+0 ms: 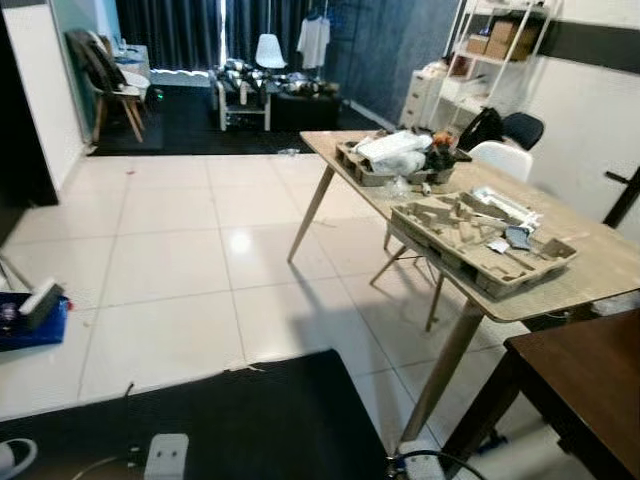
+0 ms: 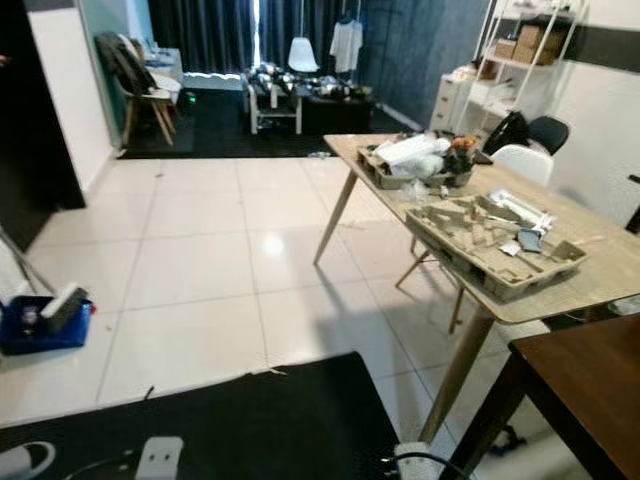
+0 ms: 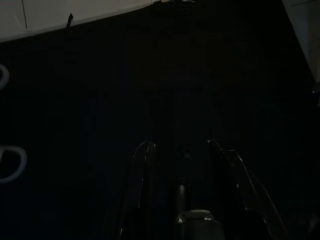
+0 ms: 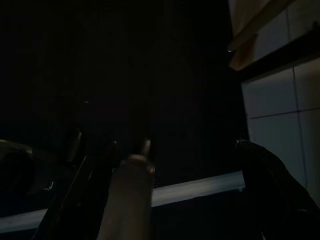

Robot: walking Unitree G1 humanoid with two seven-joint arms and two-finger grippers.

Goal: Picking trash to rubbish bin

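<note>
A light wooden table stands on my right. On it lie two moulded cardboard trays. The near tray carries crumpled wrappers and small scraps. The far tray is heaped with white plastic packaging and dark rubbish. My left gripper hangs over a black floor mat, its fingers apart and nothing between them. My right gripper also hangs low in the shade by the mat's edge and white tiles, fingers spread wide and empty.
A black mat lies at my feet. A dark brown table stands close on the right, a blue box on the floor at left. White tiled floor stretches ahead to chairs and shelves.
</note>
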